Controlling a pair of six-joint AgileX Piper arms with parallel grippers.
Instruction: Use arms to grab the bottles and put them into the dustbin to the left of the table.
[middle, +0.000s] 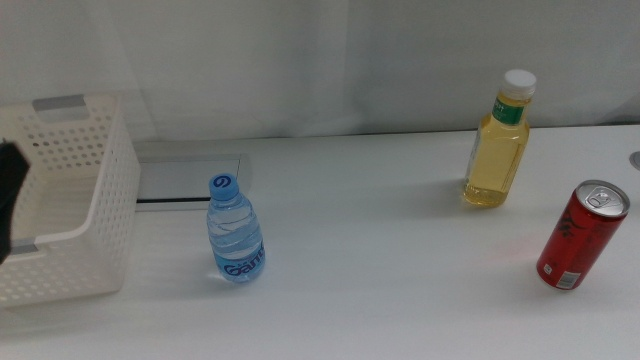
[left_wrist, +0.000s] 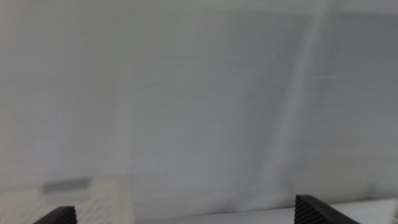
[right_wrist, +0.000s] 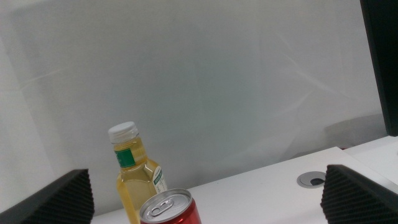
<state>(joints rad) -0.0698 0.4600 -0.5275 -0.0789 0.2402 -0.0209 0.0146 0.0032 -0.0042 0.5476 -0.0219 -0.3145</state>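
The small clear water bottle (middle: 236, 231) with blue cap and label stands upright on the white table (middle: 400, 300), just right of the dustbin (middle: 70, 215), a white perforated basket. The taller yellow-liquid bottle (middle: 498, 143) stands upright at the back right. A dark part of my left arm (middle: 10, 195) shows at the picture's left edge over the dustbin. In the left wrist view my left gripper (left_wrist: 185, 213) is open with nothing between its jaws, and the dustbin's rim (left_wrist: 74, 196) shows. My right gripper (right_wrist: 205, 186) is open and empty.
A red drinks can (middle: 582, 235) stands near the right edge, in front of the yellow bottle, and also shows as a can (right_wrist: 171, 210) in the right wrist view. A grey panel (middle: 190, 180) lies behind the water bottle. A cable grommet (right_wrist: 311, 180) sits in the table.
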